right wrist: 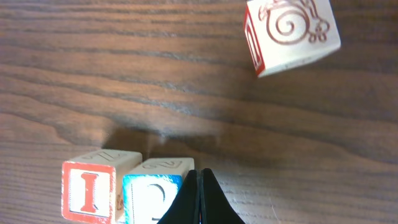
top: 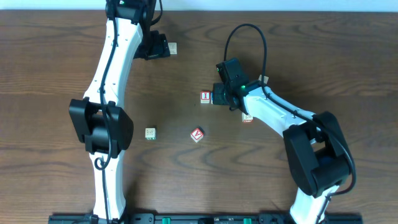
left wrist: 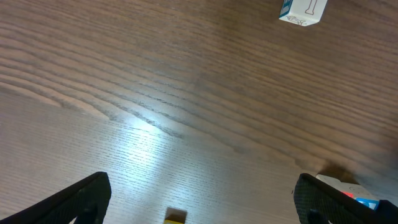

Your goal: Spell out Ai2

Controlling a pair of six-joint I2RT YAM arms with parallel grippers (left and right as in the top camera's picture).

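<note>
Right gripper (right wrist: pixel 199 198): fingers pressed together with nothing between them. The tips sit at the near face of the 2. This is judged to be a closed-finger nudge, since a shut claw can slide a cube without lifting it.
2 (right wrist: pixel 151 194): blue-faced cube just beside the I, in line with it. Whether the two touch, you cannot tell. In the overhead view it is mostly hidden under the right gripper.
I (top: pixel 205 96): red letter at mid-table, to the left of the 2 in the right wrist view. It is placed to serve as the middle of the word.
A (top: pixel 197 134): red letter, turned askew, well apart from the pair on the robot's side of them. You have yet to bring it to the I's free side.
Left gripper (left wrist: pixel 202 186): jaws wide and empty, hovering over bare table (left wrist: pixel 155 93) at the far end, near a stray cube (left wrist: pixel 303 11). It is judged to be parked clear of the row.
Caution: push gently, or the 2 may shove the I out of line.
</note>
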